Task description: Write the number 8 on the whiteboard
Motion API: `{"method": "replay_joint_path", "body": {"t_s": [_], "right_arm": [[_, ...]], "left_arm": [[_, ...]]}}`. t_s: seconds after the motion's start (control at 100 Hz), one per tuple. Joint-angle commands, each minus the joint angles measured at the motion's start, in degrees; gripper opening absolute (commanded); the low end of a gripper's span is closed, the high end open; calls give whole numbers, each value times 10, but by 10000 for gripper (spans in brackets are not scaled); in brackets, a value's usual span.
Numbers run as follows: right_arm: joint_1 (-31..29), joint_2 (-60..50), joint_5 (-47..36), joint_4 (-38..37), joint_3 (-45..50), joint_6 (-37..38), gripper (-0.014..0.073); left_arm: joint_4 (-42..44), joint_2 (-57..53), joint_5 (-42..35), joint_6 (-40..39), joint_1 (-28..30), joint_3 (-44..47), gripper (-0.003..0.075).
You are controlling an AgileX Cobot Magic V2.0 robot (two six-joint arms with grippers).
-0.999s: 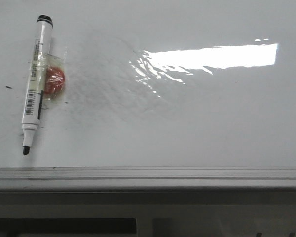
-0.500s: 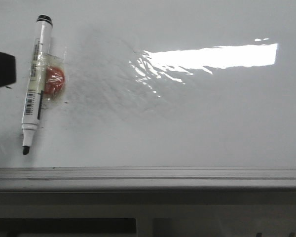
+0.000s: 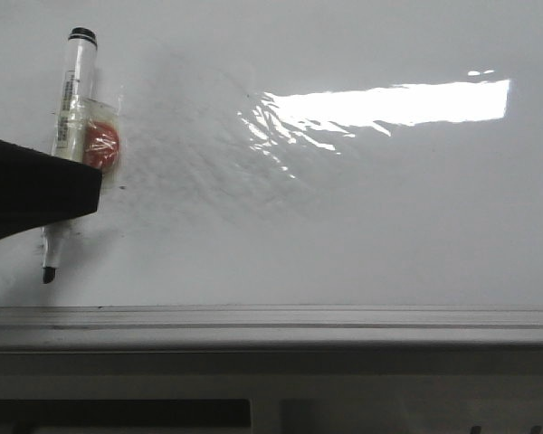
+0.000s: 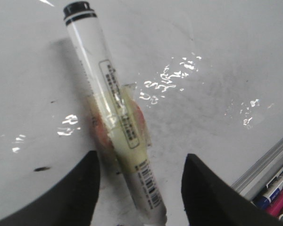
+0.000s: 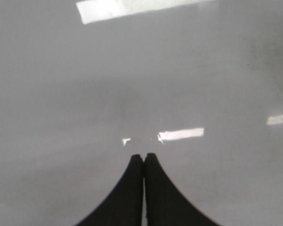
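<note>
Whiteboard point(image 3: 362, 226) fills most of the front view, glossy white with faint grey smudges near its middle and a bright strip of glare toward the right; a grey metal edge rail point(image 3: 271, 325) runs along its near side. No drawn figure shows on the board in any view.

A black-capped whiteboard marker point(image 3: 70, 108) lies flat on the board at the far left, its bare black tip point(image 3: 48, 271) pointing toward the rail and its cap end away from it. A red round piece point(image 3: 101, 147) is bound to the marker's barrel under clear tape, sitting on the barrel's right side in the front view.

The left gripper point(image 3: 36, 194) reaches in from the left edge of the front view, its dark finger crossing over the lower barrel of the marker. From the left wrist view, the left gripper point(image 4: 139, 188) is spread wide, with the marker's point(image 4: 113, 113) barcode end lying between the two fingers point(image 4: 205, 193); neither finger is clearly touching it. Coloured pens point(image 4: 278, 195) sit beyond the rail in the corner of that view.

The right gripper point(image 5: 143, 162) hangs over a bare stretch of board, fingertips pressed together with nothing between them, well apart from the marker.
</note>
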Motion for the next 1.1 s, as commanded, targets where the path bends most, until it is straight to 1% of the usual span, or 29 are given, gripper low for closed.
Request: {"method": "replay_joint_path", "body": {"t_s": [0.0,0.04,0.06,0.11,0.15,0.3,0.39,0.44,0.53,0.54,0.57,0.59,0.61,0.63,0.64,0.65,0.66,0.71,0.74,0.79,0.859,0.929,1.089], "right_arm": [[14,10,-50,-8,-15,1,-63],[22,10,-52,-8,-15,1,-63],[28,10,-52,-7,-15,1,-63],[47,12,-43,-7,-16,1,-63],[67,16,-30,-7,-16,1,-63],[154,56,-18,2,-27,1,-62],[218,92,-11,3,-49,-6,-39],[257,114,-6,3,-68,-13,5],[332,164,-12,3,-111,-15,148],[344,168,-13,3,-114,-15,159],[361,184,-16,3,-126,-15,201],[384,201,-20,3,-135,-15,236],[396,209,-21,3,-145,-15,250],[419,222,-23,3,-154,-15,267],[419,227,-23,3,-157,-15,271],[438,236,-23,3,-164,-15,278],[444,245,-23,3,-167,-15,282],[487,276,-23,-3,-193,-24,279],[512,294,-19,-7,-206,-44,280],[558,323,-19,-17,-227,-59,280],[603,361,-32,-30,-254,-59,280],[627,395,-46,-30,-275,-58,280],[635,451,-52,-27,-317,-58,280]], "left_arm": [[-19,3,-31,-3,-3,-18,244],[-29,4,-31,-3,-3,-18,167],[-31,4,-29,-3,-3,-18,141],[-32,4,-28,-3,-3,-18,38],[-32,4,-28,-3,-3,-18,-22],[-28,4,-29,11,-3,-18,-20],[-16,4,-29,11,-3,-18,-20],[7,1,-30,11,-3,-19,-20],[91,-7,-30,11,-3,-25,-20],[112,-8,-32,11,-3,-26,-20],[131,-10,-35,11,-3,-28,-20],[148,-11,-39,11,-3,-29,-20],[163,-11,-43,11,-3,-29,-20],[177,-12,-47,11,-3,-31,-20],[181,-12,-49,11,-3,-32,-20],[189,-12,-52,11,-3,-33,-20],[197,-12,-54,11,-3,-33,-20],[224,-12,-62,11,-3,-39,-20],[239,-12,-67,11,-3,-41,-20],[295,-12,-71,11,-3,-46,-20],[373,-12,-77,11,-3,-48,-20],[414,-12,-82,11,-3,-48,-20],[416,-12,-103,12,-3,-48,-20]]}}
